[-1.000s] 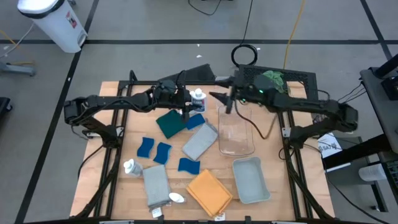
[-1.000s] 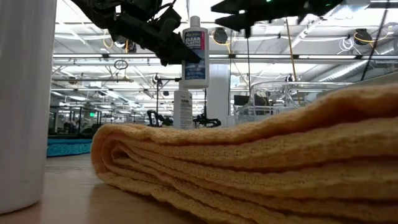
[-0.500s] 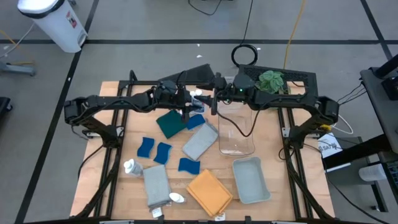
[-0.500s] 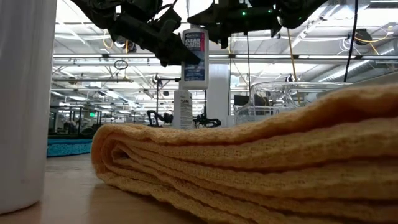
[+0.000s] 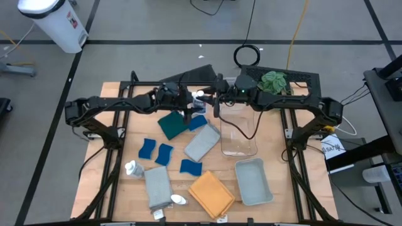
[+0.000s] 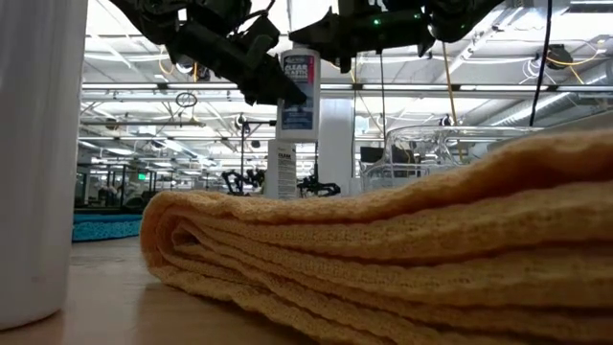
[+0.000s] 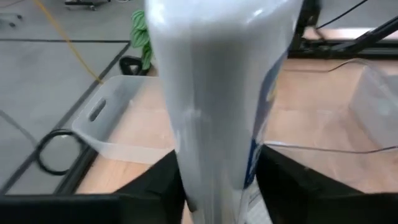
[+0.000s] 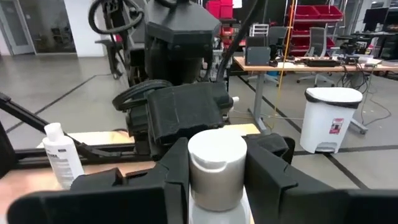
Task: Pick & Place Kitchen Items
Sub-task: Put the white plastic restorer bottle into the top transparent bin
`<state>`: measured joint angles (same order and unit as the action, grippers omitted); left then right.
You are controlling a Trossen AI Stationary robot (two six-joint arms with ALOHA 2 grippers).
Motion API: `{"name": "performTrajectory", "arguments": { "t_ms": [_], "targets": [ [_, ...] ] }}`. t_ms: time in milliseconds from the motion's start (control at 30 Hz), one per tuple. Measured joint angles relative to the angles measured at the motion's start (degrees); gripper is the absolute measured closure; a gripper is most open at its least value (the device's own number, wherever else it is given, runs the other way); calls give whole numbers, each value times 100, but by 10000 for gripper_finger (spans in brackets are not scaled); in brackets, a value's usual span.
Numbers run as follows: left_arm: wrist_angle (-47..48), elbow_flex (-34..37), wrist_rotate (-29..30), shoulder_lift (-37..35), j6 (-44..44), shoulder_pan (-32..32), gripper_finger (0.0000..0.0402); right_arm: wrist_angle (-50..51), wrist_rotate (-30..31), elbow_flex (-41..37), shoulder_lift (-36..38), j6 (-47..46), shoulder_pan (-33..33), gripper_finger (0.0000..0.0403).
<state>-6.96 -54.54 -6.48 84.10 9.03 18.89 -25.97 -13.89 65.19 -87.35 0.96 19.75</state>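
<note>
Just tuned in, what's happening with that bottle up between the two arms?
A handoff in mid-air: the left gripper has the white bottle by its body, and the right gripper is at its cap, above the table's far side beside the clear bin. Sponges and cloths lie untouched on the table.

We see a wooden tabletop [image 5: 113, 188] on a grey floor. A clear plastic bin [image 5: 239, 132] sits toward its far right side, and a pale grey-blue tray [image 5: 253, 182] lies just in front of it, nearer the front edge. A green leafy plant [image 5: 274, 81] rests beyond the bin. A white pedal bin [image 5: 53, 22] stands on the floor, well apart at the far left.
</note>
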Motion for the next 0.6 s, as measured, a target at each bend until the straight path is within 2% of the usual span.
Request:
{"name": "performTrajectory", "arguments": {
  "t_ms": [133,267,333,433,600],
  "targets": [
    [42,-4,676,-186,154,-67,129,389,57,-20,259,237,118,321],
    [71,-4,930,-433,286,-61,76,700,53,-11,564,150,353,321],
    [88,-4,952,-553,320,-54,58,917,73,-11,655,128,511,321],
    [133,-4,953,-644,342,-50,39,1135,458,-36,768,141,804,321],
    [165,-4,951,-648,382,-50,24,832,702,-486,785,-85,1535,321]
  ]
}}
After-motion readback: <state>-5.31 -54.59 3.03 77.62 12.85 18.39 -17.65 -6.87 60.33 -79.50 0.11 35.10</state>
